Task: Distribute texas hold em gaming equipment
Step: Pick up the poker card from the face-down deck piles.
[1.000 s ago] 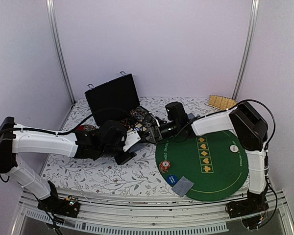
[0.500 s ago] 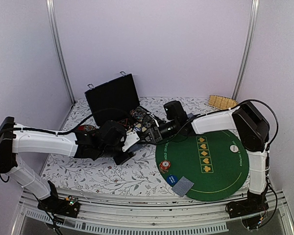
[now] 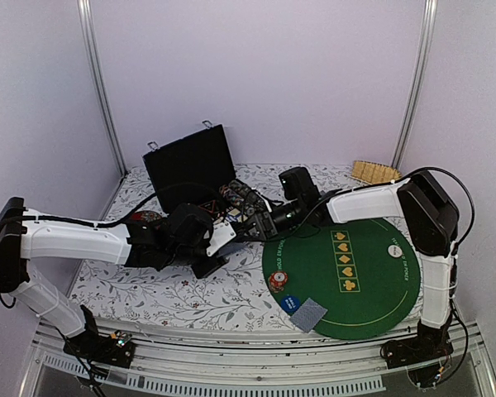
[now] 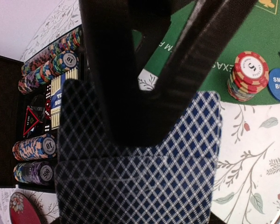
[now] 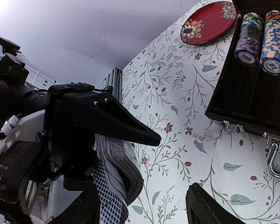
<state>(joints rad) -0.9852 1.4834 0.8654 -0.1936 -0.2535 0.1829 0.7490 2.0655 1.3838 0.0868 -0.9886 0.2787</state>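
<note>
My left gripper (image 3: 221, 236) is part open around a deck of playing cards (image 4: 144, 186) with blue-checked backs, which fills the left wrist view below its black fingers (image 4: 109, 84). In the right wrist view the deck's curved edge (image 5: 126, 177) hangs from that gripper. My right gripper (image 5: 144, 210) stands open around the deck's lower edge, one fingertip close beside a checked card. On the green felt mat (image 3: 372, 281) lie a stack of striped chips (image 3: 278, 281), a blue button (image 3: 290, 302), a white button (image 3: 394, 251) and a few face-down cards (image 3: 308, 314).
The black hinged case (image 3: 190, 168) stands open at the back, with rows of chips (image 4: 46, 70) in its tray. A dark-red dish (image 5: 210, 21) sits left of the case. A woven mat (image 3: 374, 172) lies at the back right. The cloth is floral.
The right arm has shifted slightly toward the back and right, with its gripper staying at the deck. The left arm and its deck have not moved.
</note>
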